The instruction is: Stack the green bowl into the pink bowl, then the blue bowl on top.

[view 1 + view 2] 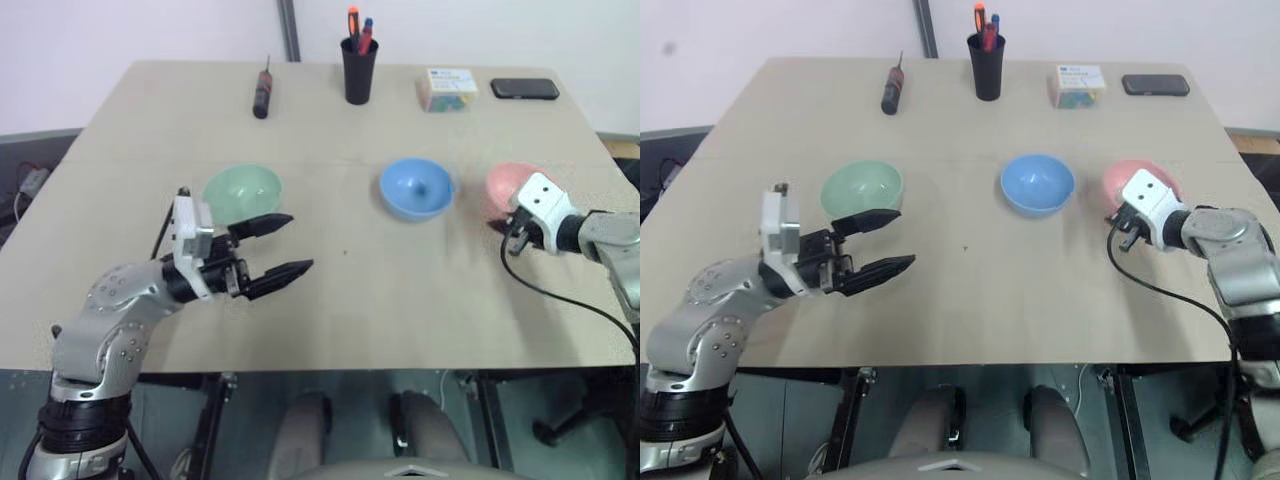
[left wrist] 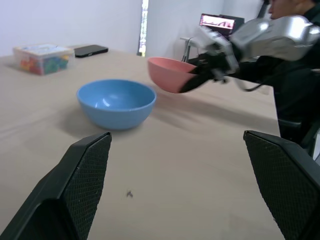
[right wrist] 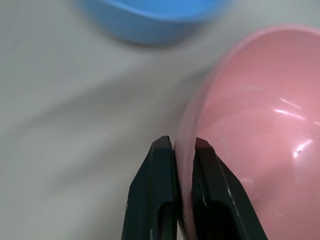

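Three bowls on beige table [image 1: 400,300]; R jaws pinch pink bowl [image 3: 260,130] rim, L agape.

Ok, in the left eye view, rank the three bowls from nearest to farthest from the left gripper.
1. Green bowl, just beyond the left gripper.
2. Blue bowl, mid-table.
3. Pink bowl, far right, pinched by the right gripper.

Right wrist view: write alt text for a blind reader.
The right gripper is shut on the rim of the pink bowl, one black finger outside, one inside. The blue bowl sits beyond on the table.
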You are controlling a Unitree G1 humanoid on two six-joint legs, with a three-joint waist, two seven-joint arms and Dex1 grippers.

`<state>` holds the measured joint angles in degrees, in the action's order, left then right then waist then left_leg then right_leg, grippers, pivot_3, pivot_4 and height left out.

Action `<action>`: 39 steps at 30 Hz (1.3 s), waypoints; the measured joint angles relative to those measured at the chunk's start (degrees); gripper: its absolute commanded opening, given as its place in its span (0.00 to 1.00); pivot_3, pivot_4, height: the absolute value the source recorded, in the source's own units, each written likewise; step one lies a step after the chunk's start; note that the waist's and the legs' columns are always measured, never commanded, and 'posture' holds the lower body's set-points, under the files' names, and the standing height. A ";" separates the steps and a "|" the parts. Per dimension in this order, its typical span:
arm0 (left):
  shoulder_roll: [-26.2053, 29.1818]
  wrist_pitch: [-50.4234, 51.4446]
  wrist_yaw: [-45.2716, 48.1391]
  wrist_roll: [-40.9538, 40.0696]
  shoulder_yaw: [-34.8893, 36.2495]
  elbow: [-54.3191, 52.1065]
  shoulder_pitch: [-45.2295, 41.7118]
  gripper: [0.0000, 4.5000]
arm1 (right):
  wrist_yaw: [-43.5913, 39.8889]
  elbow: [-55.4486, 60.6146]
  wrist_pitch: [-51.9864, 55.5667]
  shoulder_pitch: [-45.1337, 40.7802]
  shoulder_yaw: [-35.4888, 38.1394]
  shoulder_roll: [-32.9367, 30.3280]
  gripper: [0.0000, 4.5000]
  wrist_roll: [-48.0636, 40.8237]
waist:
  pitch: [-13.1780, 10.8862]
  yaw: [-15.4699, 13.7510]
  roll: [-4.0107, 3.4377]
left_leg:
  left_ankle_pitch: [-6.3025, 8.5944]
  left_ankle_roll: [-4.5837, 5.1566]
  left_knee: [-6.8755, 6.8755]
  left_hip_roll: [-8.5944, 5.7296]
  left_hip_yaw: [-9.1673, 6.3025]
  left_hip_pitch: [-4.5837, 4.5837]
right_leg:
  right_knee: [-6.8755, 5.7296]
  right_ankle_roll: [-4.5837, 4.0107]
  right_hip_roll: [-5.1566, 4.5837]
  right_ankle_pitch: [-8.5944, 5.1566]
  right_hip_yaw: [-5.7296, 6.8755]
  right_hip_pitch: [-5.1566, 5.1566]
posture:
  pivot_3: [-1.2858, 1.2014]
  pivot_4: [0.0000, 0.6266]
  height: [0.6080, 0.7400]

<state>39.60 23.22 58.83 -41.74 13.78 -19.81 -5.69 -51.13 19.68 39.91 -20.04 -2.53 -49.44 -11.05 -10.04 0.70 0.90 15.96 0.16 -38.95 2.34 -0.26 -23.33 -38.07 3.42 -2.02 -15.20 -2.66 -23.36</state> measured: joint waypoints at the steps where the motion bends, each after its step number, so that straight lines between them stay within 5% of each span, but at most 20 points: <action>1: 0.00 -0.38 -0.05 0.36 0.11 0.42 0.23 1.00 | 0.87 4.00 2.12 1.24 -0.11 0.85 0.01 -0.64 | 0.00 0.13 0.00 | 0.00 0.00 -0.02 0.00 -0.01 0.00 | -0.05 0.00 0.01 0.00 0.00 -0.01 | 0.52 0.24 1.00; 5: 0.02 -2.11 -0.36 2.19 0.43 2.49 -0.01 1.00 | 7.17 14.06 8.95 3.47 -5.11 5.82 0.01 -0.22 | 0.03 0.07 0.05 | -0.01 -0.01 -0.29 -0.05 0.02 0.08 | -0.34 0.00 0.02 0.00 0.00 0.03 | 0.52 0.24 1.00; 13: 0.23 -3.38 0.12 3.93 0.19 5.27 -3.25 1.00 | 14.91 15.31 16.65 -1.15 -16.42 12.01 0.01 3.42 | 0.02 0.08 0.07 | -0.04 -0.05 -0.34 -0.08 0.07 0.17 | -0.59 -0.02 0.03 -0.02 -0.03 0.00 | 0.52 0.24 1.00; 21: 0.24 -3.38 0.04 4.51 0.16 5.31 -3.08 1.00 | 12.66 15.54 21.38 -0.53 -17.50 8.72 0.61 1.09 | 0.03 0.05 0.09 | -0.04 -0.05 -0.33 -0.08 0.04 0.15 | -0.52 -0.02 0.02 -0.02 -0.02 0.00 | 0.52 0.24 1.00; 22: 0.24 -3.38 -0.04 4.54 0.16 5.31 -3.07 1.00 | 12.34 15.90 22.10 -0.50 -17.10 8.30 0.74 0.44 | 0.03 0.07 0.09 | -0.04 -0.05 -0.32 -0.07 0.04 0.14 | -0.53 -0.02 0.02 -0.02 -0.02 0.00 | 0.52 0.24 1.00; 26: 0.24 -4.06 -4.06 9.24 -0.61 5.24 -3.22 1.00 | 11.94 19.38 21.43 0.50 -12.08 9.30 0.99 -2.48 | 0.03 0.05 0.10 | -0.04 -0.05 -0.32 -0.07 0.01 0.13 | -0.52 -0.01 0.03 -0.02 -0.02 0.00 | 0.52 0.24 1.00; 32: 6.15 0.24 -18.01 26.89 -4.98 4.87 -5.30 1.00 | 10.49 25.09 12.92 5.59 5.35 17.09 0.99 -12.73 | 0.04 -0.19 0.16 | -0.03 -0.05 -0.29 -0.09 0.01 0.04 | -0.47 -0.01 0.03 -0.02 0.05 0.00 | 0.52 0.24 1.00; 39: 13.04 4.13 -18.75 39.63 -15.46 7.23 -16.48 1.00 | 8.11 23.59 2.74 8.74 9.54 16.28 0.99 -15.98 | 0.03 0.05 0.15 | -0.04 -0.05 -0.29 -0.08 0.19 0.04 | -0.49 -0.01 0.07 -0.02 0.07 -0.03 | 0.52 0.24 1.00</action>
<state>52.64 27.35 40.09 -2.11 -1.68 -12.58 -22.17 -43.02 43.27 42.65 -11.30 7.01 -33.16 -27.03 -10.01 0.76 1.06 15.93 0.11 -39.23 2.26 -0.07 -23.29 -38.56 3.41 -1.95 -15.22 -2.59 -23.39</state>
